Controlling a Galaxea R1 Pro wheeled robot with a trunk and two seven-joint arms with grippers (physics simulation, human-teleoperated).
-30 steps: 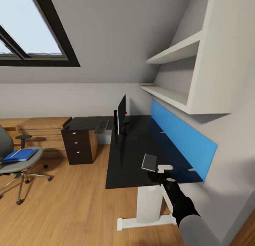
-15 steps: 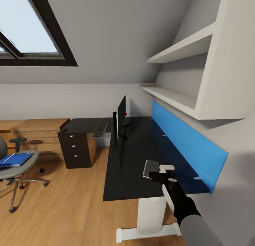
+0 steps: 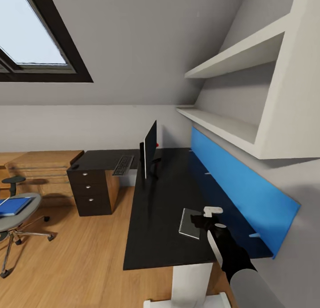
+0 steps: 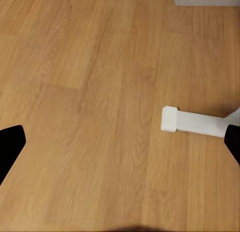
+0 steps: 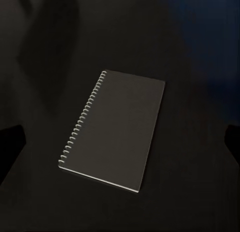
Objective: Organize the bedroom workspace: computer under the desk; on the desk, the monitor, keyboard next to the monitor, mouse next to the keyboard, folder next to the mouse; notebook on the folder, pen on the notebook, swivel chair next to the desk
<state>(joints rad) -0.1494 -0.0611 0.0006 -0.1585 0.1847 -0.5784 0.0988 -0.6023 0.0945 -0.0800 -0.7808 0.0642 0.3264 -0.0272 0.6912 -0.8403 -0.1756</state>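
My right pincer (image 3: 201,221) hovers just above the small thin greyish spiral-bound notebook (image 3: 190,223), which lies flat on the glossy black L-shaped desk (image 3: 155,219), near the desk's front end. In the right wrist view the notebook (image 5: 114,129) sits centred between the two finger edges with clear gaps on either side: the pincer is released and grasps nothing.

Change over the last second: the head view has shifted, the desk edge now lies closer and the grey upholstered swivel chair (image 3: 13,217) has slid toward the picture's left border. This is camera and base motion, not motion of the objects. I judge the approach to the notebook nearly complete; descent and closure remain.

The flat bright blue folder (image 3: 13,206) rests on the chair seat, well apart from the desk, so the stack cannot yet be built. The black flat monitor (image 3: 150,149) and grey keyboard (image 3: 123,165) stand at the desk's far corner.

My left pincer (image 4: 120,142) is spread wide over the wooden floor (image 4: 90,91).

No brand, label or writing is legible.
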